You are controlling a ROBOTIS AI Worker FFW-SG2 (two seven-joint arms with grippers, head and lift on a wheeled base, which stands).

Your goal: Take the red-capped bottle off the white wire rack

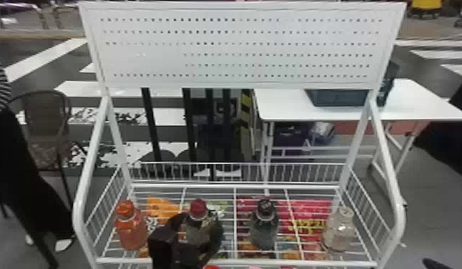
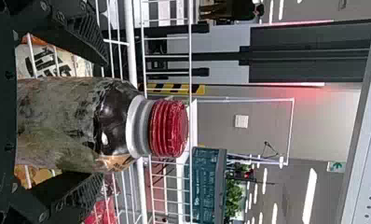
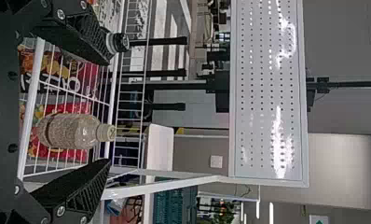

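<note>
Centring the left gripper point(image 2: 104, 120), fingers apart around the red-capped bottle point(image 2: 72, 123) near the rack's point(image 1: 312, 263) front edge, should come before squeezing.

Overhead strip lights point(image 2: 309, 196) bright; white glare streaks perforated panel point(image 3: 263, 135).

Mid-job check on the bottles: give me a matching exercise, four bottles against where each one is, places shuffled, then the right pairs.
Bottles
1. Red-capped bottle
2. Black-capped bottle
3. Orange-capped bottle
4. Pale-capped bottle

Places
A. Nearest the right side of the rack
B. Between the open fingers of the left claw
C. Nearest the left side of the rack
D. Between the red-capped and pale-capped bottles

Right pairs: 1-B, 2-D, 3-C, 4-A
</note>
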